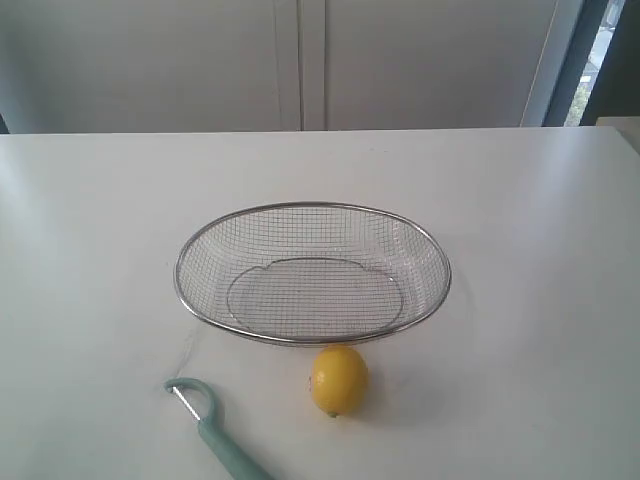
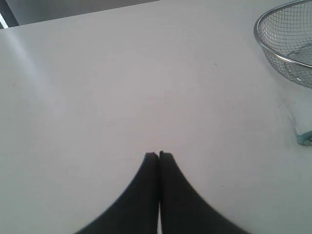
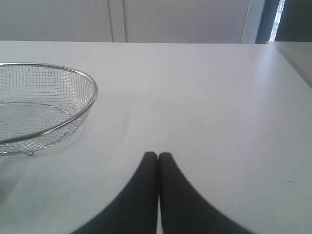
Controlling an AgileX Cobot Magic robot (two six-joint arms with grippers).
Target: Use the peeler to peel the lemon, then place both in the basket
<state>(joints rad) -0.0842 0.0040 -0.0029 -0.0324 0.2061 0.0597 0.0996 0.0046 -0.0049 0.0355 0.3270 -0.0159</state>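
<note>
A yellow lemon (image 1: 339, 380) lies on the white table just in front of the wire-mesh basket (image 1: 200, 240). The teal peeler (image 1: 212, 430) lies to the lemon's left, head toward the basket, handle running off the near edge of the exterior view. Neither arm shows in that view. My left gripper (image 2: 159, 155) is shut over bare table, with the basket's rim (image 2: 265, 46) and a sliver of the peeler (image 2: 306, 138) at one side of its view. My right gripper (image 3: 158, 155) is shut too, empty, with the basket (image 3: 90, 83) off to one side.
The white table (image 1: 520, 250) stretches wide around the basket. Pale cabinet doors (image 1: 300, 60) stand behind its far edge, and a window strip (image 1: 600, 50) shows at the back right.
</note>
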